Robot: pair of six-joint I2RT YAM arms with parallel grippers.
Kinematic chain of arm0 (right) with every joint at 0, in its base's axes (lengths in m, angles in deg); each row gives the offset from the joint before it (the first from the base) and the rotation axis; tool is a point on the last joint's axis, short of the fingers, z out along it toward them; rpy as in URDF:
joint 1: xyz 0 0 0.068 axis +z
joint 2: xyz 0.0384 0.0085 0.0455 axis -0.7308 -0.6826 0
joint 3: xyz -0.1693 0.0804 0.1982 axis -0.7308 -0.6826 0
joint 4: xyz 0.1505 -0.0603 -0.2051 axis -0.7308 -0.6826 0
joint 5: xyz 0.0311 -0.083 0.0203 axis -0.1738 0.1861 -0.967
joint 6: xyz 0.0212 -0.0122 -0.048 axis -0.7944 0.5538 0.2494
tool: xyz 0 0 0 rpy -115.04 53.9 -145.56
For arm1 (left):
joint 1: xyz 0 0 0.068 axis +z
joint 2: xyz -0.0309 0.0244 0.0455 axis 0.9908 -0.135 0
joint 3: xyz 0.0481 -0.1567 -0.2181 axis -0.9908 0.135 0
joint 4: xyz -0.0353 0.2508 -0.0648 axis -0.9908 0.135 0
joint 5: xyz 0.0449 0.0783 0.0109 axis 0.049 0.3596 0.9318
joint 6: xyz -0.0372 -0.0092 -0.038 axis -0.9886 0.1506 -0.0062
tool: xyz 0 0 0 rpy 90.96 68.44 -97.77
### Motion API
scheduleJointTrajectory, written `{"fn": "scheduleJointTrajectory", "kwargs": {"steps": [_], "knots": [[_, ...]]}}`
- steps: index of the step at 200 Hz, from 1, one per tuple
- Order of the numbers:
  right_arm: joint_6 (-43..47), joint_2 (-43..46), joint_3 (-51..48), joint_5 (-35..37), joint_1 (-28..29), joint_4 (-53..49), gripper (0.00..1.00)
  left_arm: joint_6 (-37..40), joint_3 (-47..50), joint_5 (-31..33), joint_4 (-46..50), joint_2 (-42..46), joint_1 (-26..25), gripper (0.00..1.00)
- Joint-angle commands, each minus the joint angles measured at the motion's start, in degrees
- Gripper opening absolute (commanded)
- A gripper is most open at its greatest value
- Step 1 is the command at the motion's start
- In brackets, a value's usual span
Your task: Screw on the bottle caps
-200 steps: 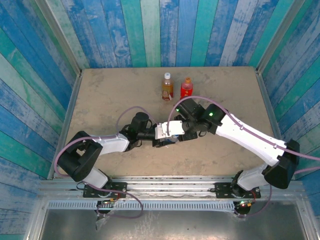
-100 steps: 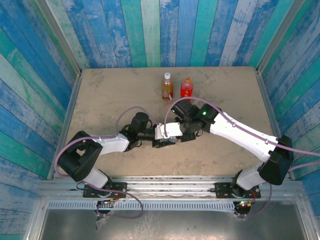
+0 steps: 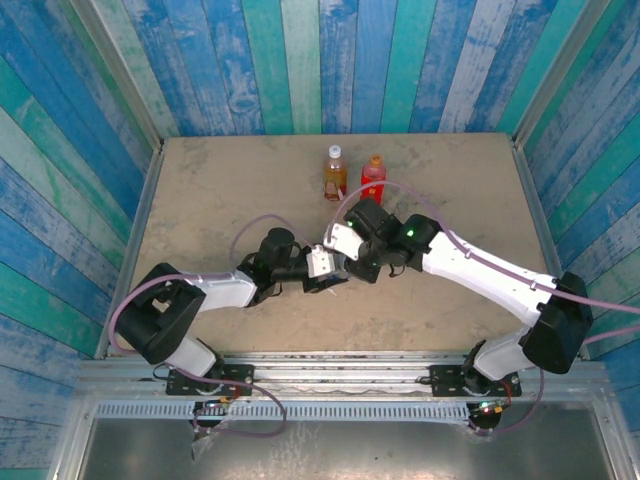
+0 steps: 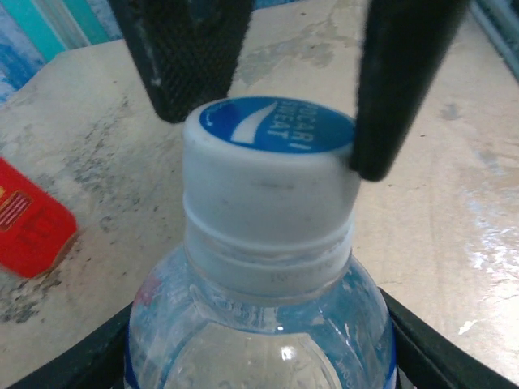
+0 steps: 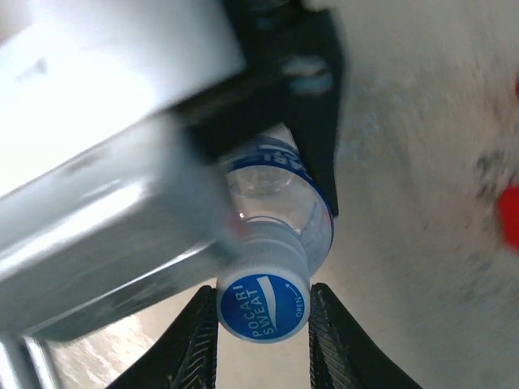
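The left gripper [image 3: 335, 277] has its jaws clamped on the body of the clear plastic bottle with a blue label [image 4: 259, 340], near the middle of the tan surface [image 3: 220, 190]. The right gripper [image 5: 263, 324] has its jaws pinched on the white round screw cap with a blue top [image 4: 268, 186], which sits on that bottle's neck. An amber tea bottle [image 3: 334, 172] and a red drink bottle [image 3: 373, 177] stand upright side by side, farther back.

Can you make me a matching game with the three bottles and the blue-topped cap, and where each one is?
Things:
1. tea bottle
2. red bottle
3. clear bottle
4. blue-topped cap

Places:
A. between the fingers of the right gripper
B. far side of the table, right one of the standing pair
C. held in the left gripper
D. far side of the table, left one of the standing pair

Pairs: 1-D, 2-B, 3-C, 4-A
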Motion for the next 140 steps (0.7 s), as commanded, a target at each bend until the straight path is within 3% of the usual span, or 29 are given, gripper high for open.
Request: {"fn": "scheduleJointTrajectory", "kwargs": {"steps": [1,18,37,77,113,140], "knots": [[-36.1,-1.3,-2.2,1.4,0.5,2.6,0.16,-2.0,0.0,0.8,-6.0,3.8,-0.3,0.61],[-44.5,-1.9,-1.1,-3.7,0.6,1.3,0.18,-1.9,0.1,0.6,-5.6,3.7,-0.3,0.61],[-40.6,-0.9,-0.1,-2.8,0.4,0.0,0.23,-1.9,0.2,-0.4,-5.8,3.6,-0.3,0.61],[-5.7,4.5,-0.8,-2.6,-0.1,-2.4,0.55,-0.6,-0.2,-2.8,-3.4,3.0,-0.3,0.62],[22.7,7.9,-1.2,-0.3,-0.5,-4.5,0.66,0.3,-0.7,-4.6,-1.2,3.1,-0.3,0.62],[42.4,8.6,-2.6,-3.0,-0.2,-6.2,0.66,0.6,-1.8,-5.2,0.5,1.6,-0.3,0.62]]}}
